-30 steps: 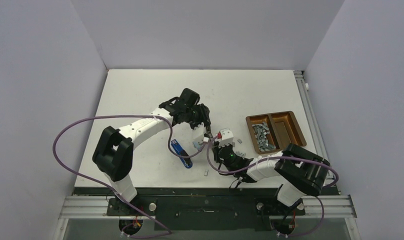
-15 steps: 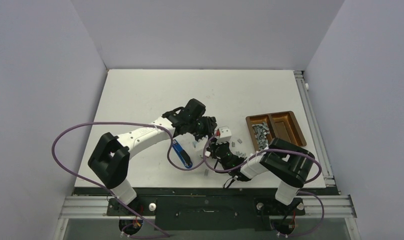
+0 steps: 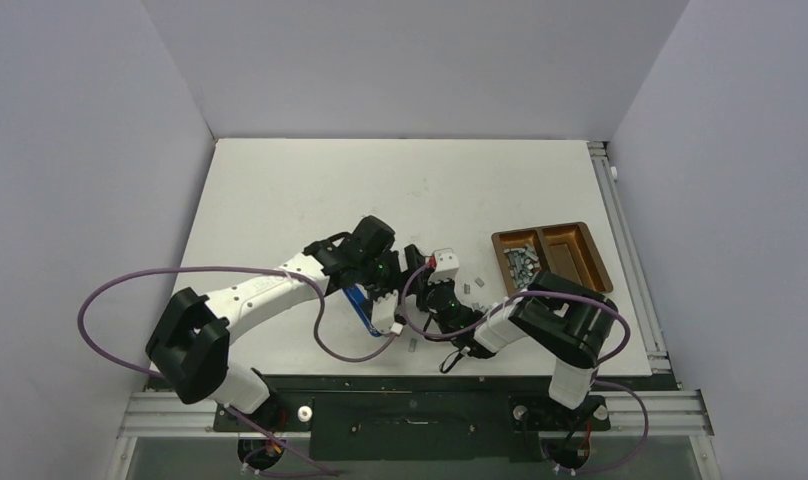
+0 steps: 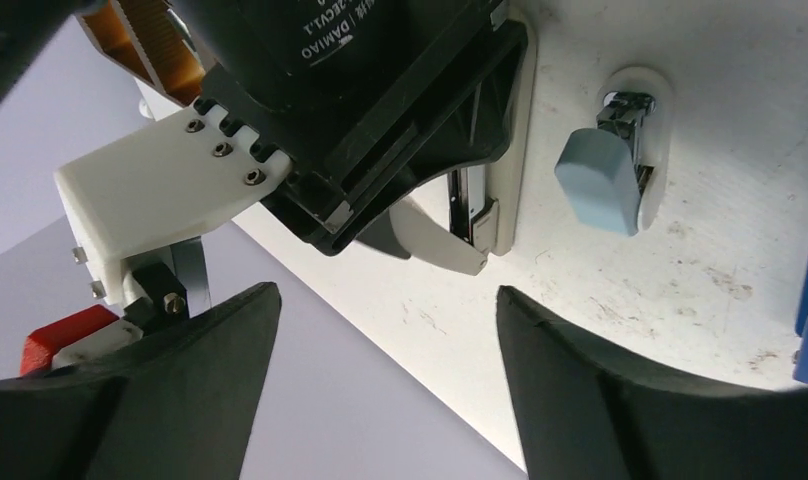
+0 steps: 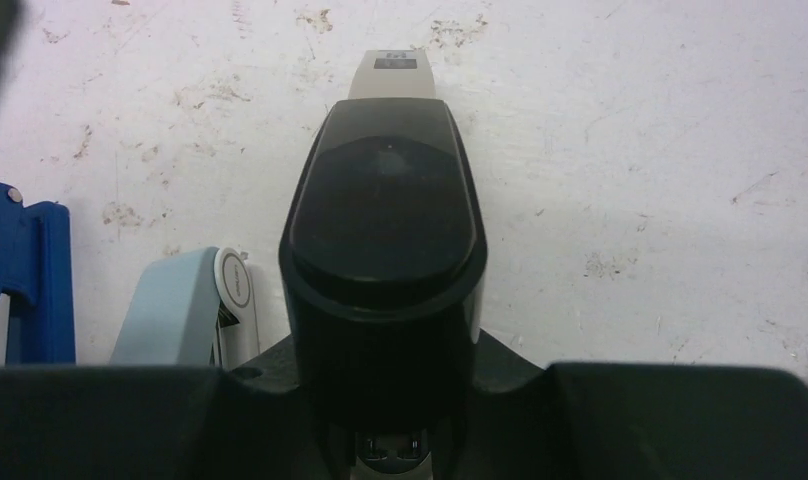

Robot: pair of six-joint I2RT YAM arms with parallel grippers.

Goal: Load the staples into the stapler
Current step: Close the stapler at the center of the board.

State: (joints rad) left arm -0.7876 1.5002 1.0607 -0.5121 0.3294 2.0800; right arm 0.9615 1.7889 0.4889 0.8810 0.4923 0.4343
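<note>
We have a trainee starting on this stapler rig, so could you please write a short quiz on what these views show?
1. True or false: the left gripper is shut on a staple strip.
2. Which compartment of the brown tray holds the staples? A) the one nearer the grippers B) the one nearer the table's right edge C) both equally
3. Fill in: the right gripper is closed around the ____ stapler.

Key: 1 false, it is open and empty. 2 A. 3 black: the black stapler sits between its fingers.
</note>
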